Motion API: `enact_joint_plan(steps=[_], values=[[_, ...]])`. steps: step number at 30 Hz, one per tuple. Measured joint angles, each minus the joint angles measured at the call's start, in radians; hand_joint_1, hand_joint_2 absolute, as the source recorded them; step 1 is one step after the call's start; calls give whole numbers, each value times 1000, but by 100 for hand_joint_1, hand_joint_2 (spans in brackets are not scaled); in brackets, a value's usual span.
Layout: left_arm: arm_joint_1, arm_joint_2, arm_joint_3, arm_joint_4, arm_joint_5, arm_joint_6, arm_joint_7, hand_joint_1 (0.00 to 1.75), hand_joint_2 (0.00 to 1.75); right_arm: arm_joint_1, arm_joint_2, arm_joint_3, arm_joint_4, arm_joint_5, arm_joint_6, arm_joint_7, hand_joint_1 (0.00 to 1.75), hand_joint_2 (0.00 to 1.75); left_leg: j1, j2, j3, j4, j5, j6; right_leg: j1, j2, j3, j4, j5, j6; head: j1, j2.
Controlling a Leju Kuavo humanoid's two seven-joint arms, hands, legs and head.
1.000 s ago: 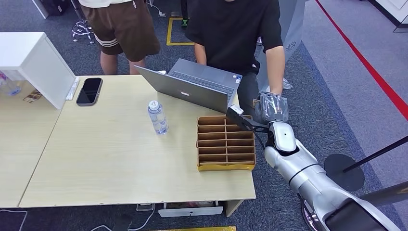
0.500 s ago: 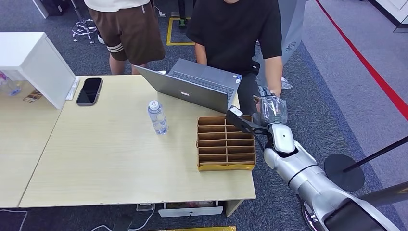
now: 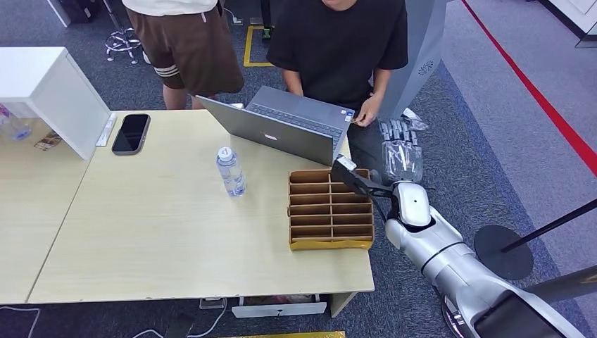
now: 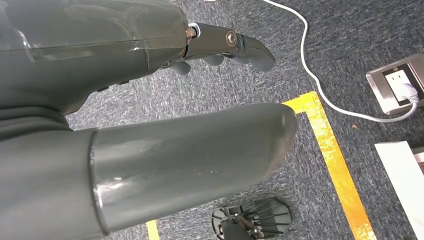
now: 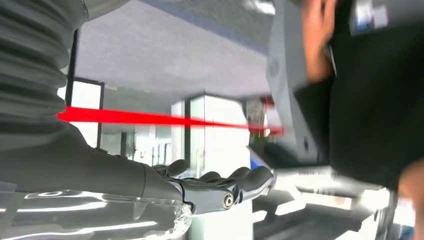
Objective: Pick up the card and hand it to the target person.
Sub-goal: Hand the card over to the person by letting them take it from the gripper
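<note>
My right hand (image 3: pixel 401 151) is raised beside the table's right edge, fingers stretched out and apart, with nothing in them. The right wrist view shows the same bare fingers (image 5: pixel 225 187) pointing toward the person in the black shirt (image 3: pixel 338 42). That person's hand (image 3: pixel 366 114) is drawn back near the laptop's corner and seems to pinch something small; I cannot tell whether it is the card. My left hand (image 4: pixel 75 75) hangs over grey carpet, its thumb (image 4: pixel 200 150) apart from the fingers, holding nothing.
On the wooden table (image 3: pixel 155 232) stand an open laptop (image 3: pixel 281 127), a water bottle (image 3: pixel 230 171), a divided cardboard tray (image 3: pixel 329 210) and a black phone (image 3: pixel 131 132). A white box (image 3: pixel 49 91) sits at the left. A second person in brown shorts (image 3: pixel 184 42) stands behind.
The person's hand, which was at my right hand's fingers, has pulled back toward the laptop. My right hand has stayed raised and its fingers are now bare.
</note>
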Motion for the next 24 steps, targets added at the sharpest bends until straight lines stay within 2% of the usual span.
enact_joint_plan(steps=[3,6,10,14,16,18,20,24], values=[[2,0,0,0,5,2,-7,0,0,33,6,-40,-47,87,-87,-46,0,175,0,0,0,0,0,0,0,0,0,0,0,0,0,0],[4,-1,0,0,11,3,-11,0,0,94,32,-126,-129,182,-102,-148,0,175,0,-1,0,0,0,0,0,0,0,0,0,0,0,0],[8,-2,0,0,15,4,-14,0,0,179,103,-281,-259,257,-104,-360,0,175,1,-1,0,0,0,0,1,-1,0,0,0,0,0,0],[10,-4,0,0,18,5,-18,0,0,245,196,-438,-380,226,-104,-579,0,175,1,-1,0,0,0,0,1,-1,0,0,0,0,0,0],[11,-5,0,0,23,7,-23,0,0,268,242,-507,-420,138,-104,-657,0,175,1,-1,0,0,0,0,1,-1,0,0,0,0,0,0],[12,-5,0,0,33,10,-29,0,0,288,281,-557,-438,-35,-104,-695,0,175,1,-1,0,0,0,0,0,-1,0,0,0,0,0,0],[14,-5,0,0,42,14,-35,0,0,310,305,-582,-441,-221,-104,-696,0,175,0,-1,0,0,0,0,0,0,0,0,0,0,0,0],[16,-5,1,0,59,16,-50,0,0,344,319,-585,-441,-590,-102,-691,0,175,0,-1,0,0,0,0,0,0,0,0,0,0,0,0]])
